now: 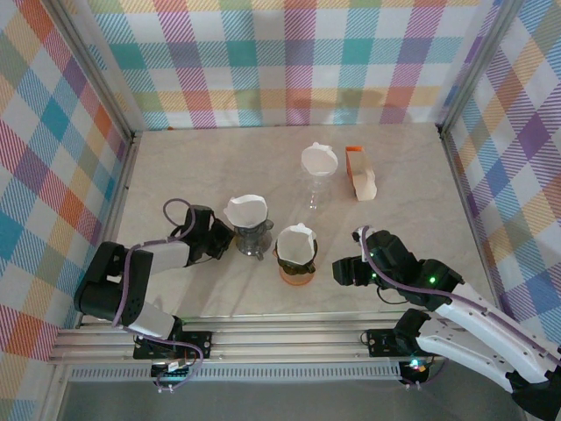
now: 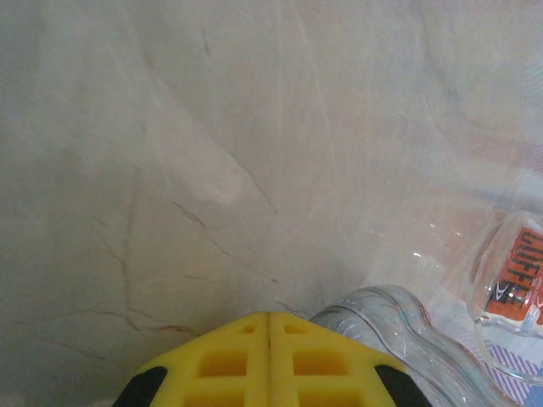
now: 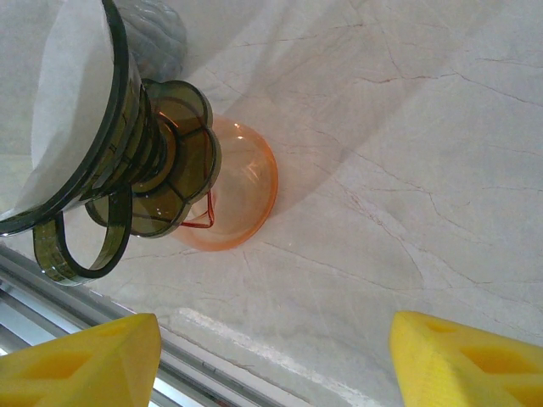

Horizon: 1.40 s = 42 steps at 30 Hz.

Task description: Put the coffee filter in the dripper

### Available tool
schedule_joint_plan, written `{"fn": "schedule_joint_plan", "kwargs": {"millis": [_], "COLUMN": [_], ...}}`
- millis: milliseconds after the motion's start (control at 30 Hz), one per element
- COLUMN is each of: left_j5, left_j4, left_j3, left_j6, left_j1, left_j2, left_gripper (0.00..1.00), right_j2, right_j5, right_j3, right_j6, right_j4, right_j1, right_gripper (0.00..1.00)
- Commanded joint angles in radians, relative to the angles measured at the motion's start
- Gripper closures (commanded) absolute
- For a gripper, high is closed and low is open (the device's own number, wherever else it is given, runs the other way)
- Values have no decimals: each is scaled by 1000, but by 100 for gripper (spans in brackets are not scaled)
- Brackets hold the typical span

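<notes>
Three drippers stand on the table, each with a white coffee filter in it. A dark olive dripper (image 1: 296,256) (image 3: 127,161) sits on an orange base (image 3: 246,191), and its filter (image 1: 296,242) (image 3: 72,93) lines the cone. A grey glass dripper (image 1: 251,230) (image 2: 407,335) holds a filter (image 1: 246,210). Further back, a clear dripper (image 1: 318,180) holds another (image 1: 319,159). My left gripper (image 1: 228,240) (image 2: 269,326) is shut with nothing in it, just left of the grey dripper's foot. My right gripper (image 1: 348,254) (image 3: 271,365) hangs open and unloaded, right of the olive dripper.
An orange and white filter pack (image 1: 359,174) (image 2: 513,275) lies at the back right. The metal front rail (image 3: 51,288) runs close to my right gripper's near finger. Plaid walls close in the table on three sides.
</notes>
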Motion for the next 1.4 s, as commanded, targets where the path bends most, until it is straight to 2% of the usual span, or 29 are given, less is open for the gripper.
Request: {"fn": "schedule_joint_plan", "kwargs": {"millis": [0, 233, 333, 367, 500, 567, 600, 633, 767, 833, 867, 900, 933, 967, 1100, 1233, 1367], "left_j5": [-34, -96, -162, -192, -291, -330, -341, -349, -402, -477, -539, -576, -582, -577, -631, -704, -742], "left_j4": [-28, -177, -304, -357, -553, -621, -644, -668, -746, -810, -851, -868, -857, -817, -628, -370, -124], "left_j3": [17, -15, -1, 9, 71, 117, 141, 173, 306, 379, 418, 444, 452, 440, 316, 181, 62], "left_j6": [5, 36, 90, 114, 209, 265, 293, 329, 453, 495, 496, 495, 505, 538, 602, 790, 920], "left_j1": [-14, 39, 61, 68, 92, 96, 97, 98, 97, 95, 95, 95, 95, 95, 95, 95, 95], "left_j2": [1, -116, -227, -283, -500, -579, -602, -617, -614, -585, -565, -550, -541, -539, -535, -485, -390], "left_gripper": [100, 100, 100, 97, 72, 55, 50, 45, 26, 17, 8, 6, 5, 1, 0, 0, 0], "right_j2": [-9, -11, -13, -14, -31, -46, -53, -61, -88, -94, -94, -96, -95, -94, -97, -97, -101], "right_j5": [-3, 11, 30, 37, 78, 110, 128, 147, 189, 192, 195, 197, 199, 200, 212, 206, 218], "right_j3": [-7, 0, 5, 7, 18, 20, 19, 16, -10, -23, -26, -30, -32, -35, -45, -54, -66], "right_j6": [17, 25, 28, 29, 30, 31, 33, 34, 36, 37, 39, 39, 38, 34, 23, -5, -13], "right_j4": [-1, -3, -1, 0, 2, 3, 5, 10, 36, 47, 52, 54, 57, 59, 68, 75, 81], "right_j1": [2, 2, 2, 2, 2, 2, 3, 1, 2, 2, 2, 3, 2, 2, 2, 2, 2], "right_gripper": [29, 28, 28, 28, 26, 24, 22, 3, 1, 1, 1, 1, 1, 1, 1, 1, 1]}}
